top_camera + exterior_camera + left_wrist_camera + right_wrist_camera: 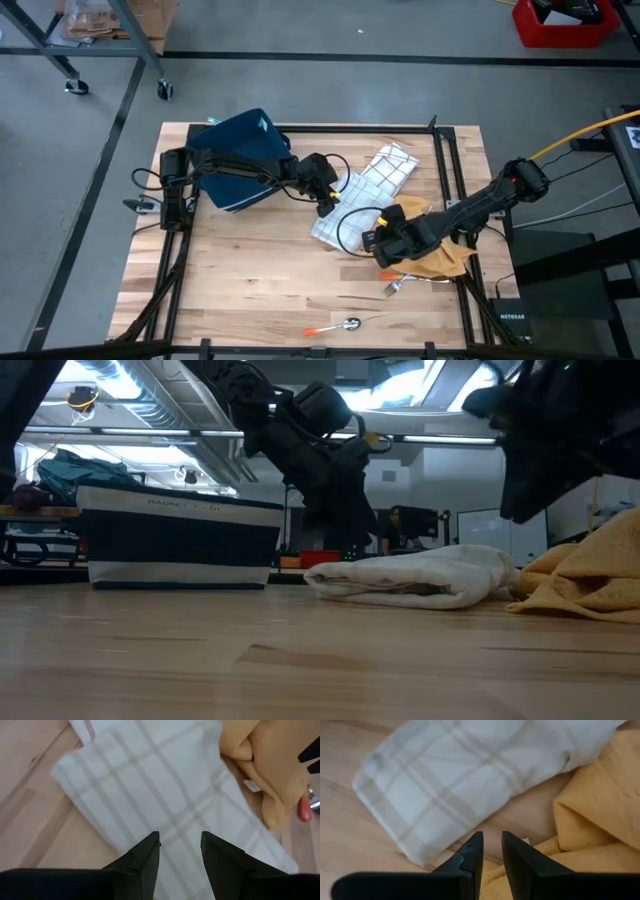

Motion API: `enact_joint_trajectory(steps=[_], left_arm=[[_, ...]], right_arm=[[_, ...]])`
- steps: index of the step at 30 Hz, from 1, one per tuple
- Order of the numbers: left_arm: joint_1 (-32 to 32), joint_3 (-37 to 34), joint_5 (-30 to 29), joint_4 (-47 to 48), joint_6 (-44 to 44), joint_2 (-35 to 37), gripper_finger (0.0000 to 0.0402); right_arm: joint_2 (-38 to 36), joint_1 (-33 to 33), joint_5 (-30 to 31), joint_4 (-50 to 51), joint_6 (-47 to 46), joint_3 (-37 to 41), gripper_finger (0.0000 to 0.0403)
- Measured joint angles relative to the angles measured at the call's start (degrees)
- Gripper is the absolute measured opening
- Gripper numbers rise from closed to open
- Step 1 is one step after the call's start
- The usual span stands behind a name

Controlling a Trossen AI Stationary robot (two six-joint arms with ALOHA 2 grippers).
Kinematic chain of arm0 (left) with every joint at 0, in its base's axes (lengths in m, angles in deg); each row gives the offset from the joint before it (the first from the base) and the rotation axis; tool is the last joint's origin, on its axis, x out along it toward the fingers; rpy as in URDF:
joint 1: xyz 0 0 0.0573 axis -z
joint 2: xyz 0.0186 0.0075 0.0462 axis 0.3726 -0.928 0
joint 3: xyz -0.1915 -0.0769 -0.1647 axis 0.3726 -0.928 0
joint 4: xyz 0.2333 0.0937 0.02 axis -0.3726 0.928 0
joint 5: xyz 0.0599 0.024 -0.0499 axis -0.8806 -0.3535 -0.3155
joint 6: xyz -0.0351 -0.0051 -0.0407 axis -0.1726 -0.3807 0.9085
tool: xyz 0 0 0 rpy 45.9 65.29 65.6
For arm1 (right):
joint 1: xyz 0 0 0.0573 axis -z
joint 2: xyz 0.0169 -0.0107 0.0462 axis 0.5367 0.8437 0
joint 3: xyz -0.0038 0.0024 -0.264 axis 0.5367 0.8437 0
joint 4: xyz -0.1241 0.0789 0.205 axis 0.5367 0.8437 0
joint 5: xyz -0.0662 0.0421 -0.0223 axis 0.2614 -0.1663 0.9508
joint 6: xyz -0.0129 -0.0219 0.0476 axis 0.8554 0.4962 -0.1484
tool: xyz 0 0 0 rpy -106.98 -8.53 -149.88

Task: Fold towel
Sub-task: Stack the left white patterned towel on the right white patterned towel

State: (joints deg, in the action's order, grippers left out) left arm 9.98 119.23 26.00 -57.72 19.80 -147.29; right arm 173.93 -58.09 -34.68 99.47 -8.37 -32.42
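Note:
The white towel with pale checks (372, 188) lies folded in a long bundle on the wooden table, running from the far right toward the middle (420, 578). My left gripper (327, 207) is open and hovers just over the towel's near left part (150, 790), with its fingers on either side of a check line. My right gripper (378, 243) stands at the towel's near end, above the edge of a yellow cloth (600, 805). Its fingers are a narrow gap apart (492, 847). The low view shows both grippers above the towel.
A crumpled yellow cloth (445, 255) lies right of the towel's near end, touching it. A dark blue bag (240, 160) stands at the far left. A fork (393, 288) and an orange-handled tool (335, 326) lie near the table's near edge. Black rails frame the table.

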Motion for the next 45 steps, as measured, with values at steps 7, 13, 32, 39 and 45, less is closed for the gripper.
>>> enact_joint_trajectory(steps=[7, 13, 32, 39, 45], left_arm=[[-0.97, 0.00, -0.10, 0.38, -0.09, -0.70, 0.0136], [-0.82, 0.00, -0.99, -0.13, -3.85, -0.70, 0.0136], [-0.48, 0.00, -1.55, 0.59, 0.05, -0.68, 0.0136], [-0.49, -0.01, -1.55, 0.73, -0.18, -0.68, 0.0136], [-0.47, 0.00, -1.55, 0.74, -0.25, -0.68, 0.0136]], right_arm=[[2.36, 3.88, -6.55, -1.13, 0.19, -0.02, 0.0074], [3.20, 4.38, -6.82, -2.52, 0.20, -0.02, 0.0074], [3.14, 4.29, -4.40, -5.00, 0.22, -0.02, 0.0074], [3.14, 4.31, -2.29, -4.62, -0.14, -0.02, 0.0074], [3.14, 4.29, -1.86, -8.45, 5.45, -0.04, 0.0106]])
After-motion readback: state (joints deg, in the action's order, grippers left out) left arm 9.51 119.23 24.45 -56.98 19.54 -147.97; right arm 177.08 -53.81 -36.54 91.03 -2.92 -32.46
